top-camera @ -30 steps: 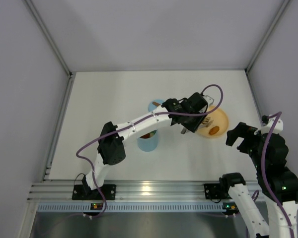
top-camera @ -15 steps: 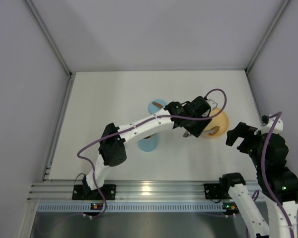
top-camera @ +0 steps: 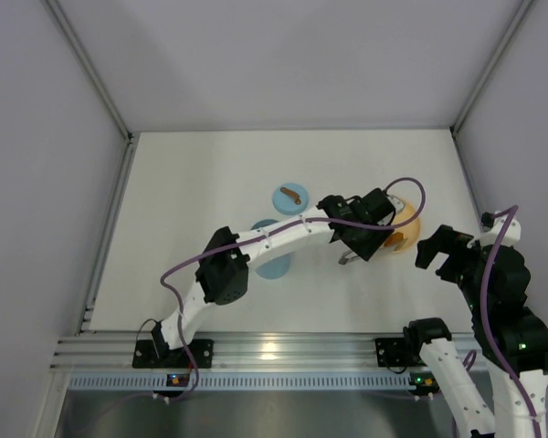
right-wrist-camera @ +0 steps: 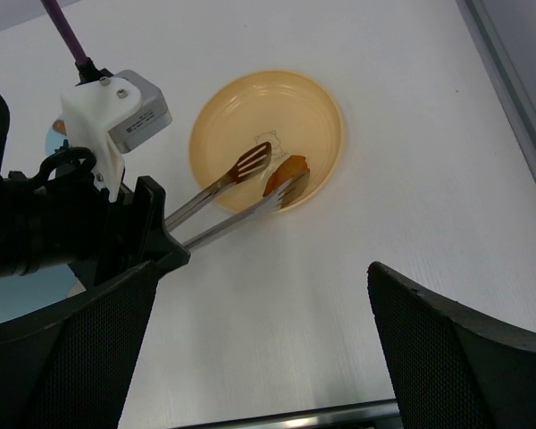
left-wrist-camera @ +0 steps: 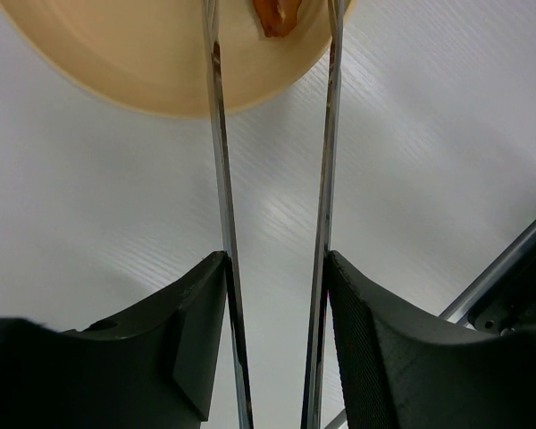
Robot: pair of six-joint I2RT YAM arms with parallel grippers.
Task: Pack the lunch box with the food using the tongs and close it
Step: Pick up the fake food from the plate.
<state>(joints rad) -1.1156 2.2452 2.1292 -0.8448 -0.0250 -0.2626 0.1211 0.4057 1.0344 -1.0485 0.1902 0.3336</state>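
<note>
Where they reach over the plate, the tongs (left-wrist-camera: 327, 179) stand apart, their two thin arms running side by side with a clear gap between them and their tips clamped on nothing. An orange piece of food (right-wrist-camera: 284, 175) lies on the plate between the two tips. One tip is touching it or just beside it, and I cannot tell which. The left gripper (left-wrist-camera: 275, 268) holds the tongs at the back, with one dark finger (left-wrist-camera: 196, 331) pressed against the outside of each arm.

The yellow plate (right-wrist-camera: 241, 107) sits on the white table (right-wrist-camera: 411, 134), toward the right side, and the orange piece lies near its rim. Seen from above, the left arm stretches across the middle of the table and covers part of the blue tub (top-camera: 276, 267), which stands upright to the left of the plate, apart from it. What is inside the tub cannot be seen. Its round blue lid (top-camera: 283, 203) lies flat on the table just behind the tub, brown handle up. The right gripper (right-wrist-camera: 263, 277) hangs above the table near the plate, jaws wide and holding nothing.
</note>
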